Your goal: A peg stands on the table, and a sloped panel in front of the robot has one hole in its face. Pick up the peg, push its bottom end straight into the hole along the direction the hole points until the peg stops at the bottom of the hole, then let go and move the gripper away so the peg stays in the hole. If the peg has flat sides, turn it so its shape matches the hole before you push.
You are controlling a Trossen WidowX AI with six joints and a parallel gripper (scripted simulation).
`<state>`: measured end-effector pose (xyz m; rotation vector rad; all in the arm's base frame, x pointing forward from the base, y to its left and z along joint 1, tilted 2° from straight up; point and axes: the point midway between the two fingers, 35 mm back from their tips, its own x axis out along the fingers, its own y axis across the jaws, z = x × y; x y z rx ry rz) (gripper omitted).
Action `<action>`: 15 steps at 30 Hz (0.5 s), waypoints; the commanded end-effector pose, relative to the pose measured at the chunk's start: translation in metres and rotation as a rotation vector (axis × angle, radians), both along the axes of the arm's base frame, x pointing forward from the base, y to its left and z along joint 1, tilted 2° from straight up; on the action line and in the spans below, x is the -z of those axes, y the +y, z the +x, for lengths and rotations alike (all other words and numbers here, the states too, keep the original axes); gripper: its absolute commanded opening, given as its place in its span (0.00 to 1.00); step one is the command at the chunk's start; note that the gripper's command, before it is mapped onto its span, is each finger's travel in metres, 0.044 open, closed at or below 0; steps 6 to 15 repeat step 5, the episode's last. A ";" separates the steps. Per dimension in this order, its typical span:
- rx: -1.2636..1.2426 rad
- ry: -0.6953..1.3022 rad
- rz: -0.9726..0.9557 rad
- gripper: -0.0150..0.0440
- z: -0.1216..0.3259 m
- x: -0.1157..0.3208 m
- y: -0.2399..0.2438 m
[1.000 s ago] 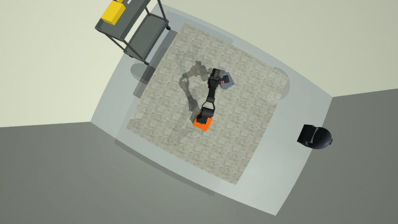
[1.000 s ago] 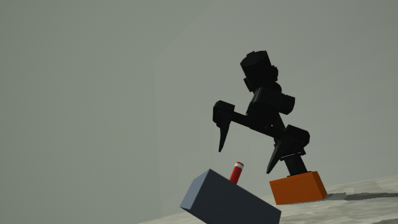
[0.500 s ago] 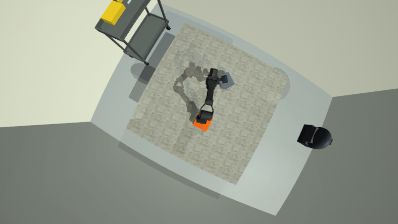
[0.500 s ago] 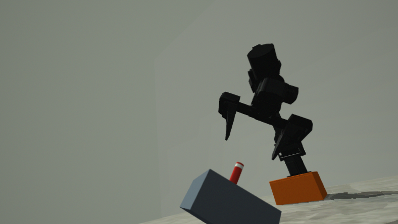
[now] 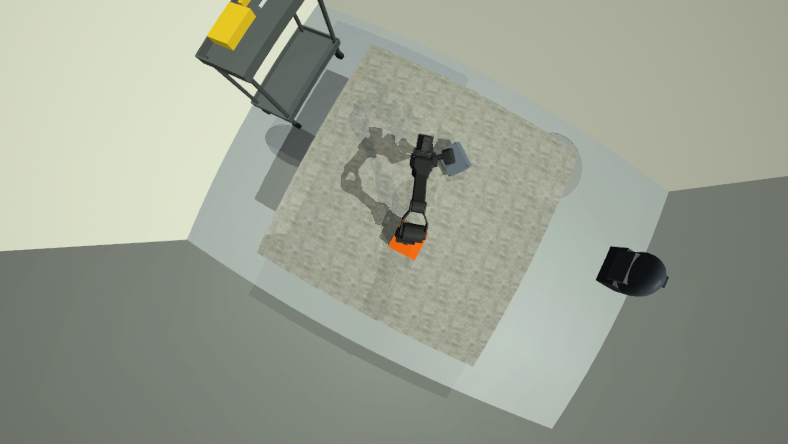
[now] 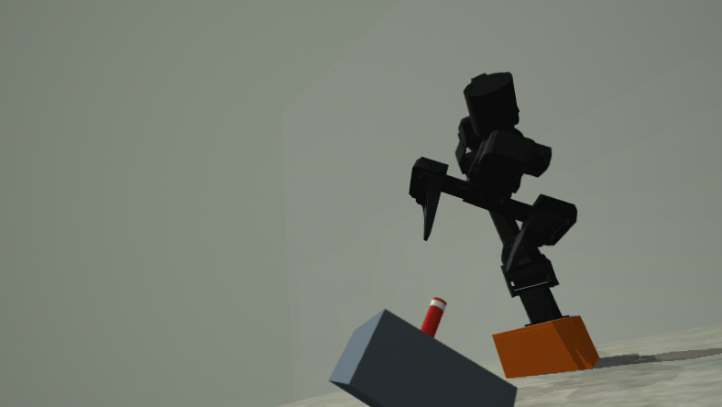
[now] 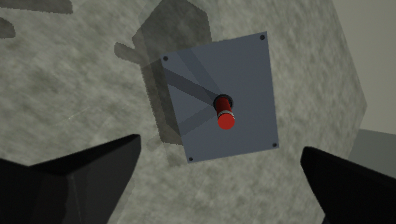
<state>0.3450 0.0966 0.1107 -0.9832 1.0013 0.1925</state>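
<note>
Wrist view: the two black fingers of the gripper point(image 7: 215, 187) are seen at the lower corners of the frame, at 7 o'clock and 4 o'clock, spread wide apart with nothing held between them. Beyond them, near the frame centre, the grey sloped panel point(image 7: 245, 75) is seen face-on, with a small dark fastener at each visible corner. The red peg point(image 7: 224, 114) is seated in the single hole in the panel face, slightly toward 6 o'clock of the panel centre, its round end pointed toward the camera. A dark ring is visible around the peg where it enters the panel. The mottled table surface point(image 7: 75, 100) is seen behind the panel, crossed by shadows.

In the exterior view, the panel point(image 6: 419, 364) is located nearest the camera at 6 o'clock. The peg point(image 6: 433, 316) is seen projecting from the upper face of the panel, tilted, with a white band near its top end. The gripper point(image 6: 429, 202) is positioned well above the peg and apart from it, fingers pointed downward. The orange base block point(image 6: 545, 346) is located behind the panel, toward 4 o'clock, with the arm rising from it.

In the top view, a shelving cart point(image 5: 270, 55) carrying a yellow box point(image 5: 230, 26) is located at 11 o'clock.
</note>
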 end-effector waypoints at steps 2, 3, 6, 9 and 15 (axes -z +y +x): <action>0.004 -0.010 0.002 1.00 -0.002 -0.007 0.002; 0.004 -0.010 0.002 1.00 -0.002 -0.007 0.002; 0.004 -0.010 0.002 1.00 -0.002 -0.007 0.002; 0.004 -0.010 0.002 1.00 -0.002 -0.007 0.002; 0.004 -0.010 0.002 1.00 -0.002 -0.007 0.002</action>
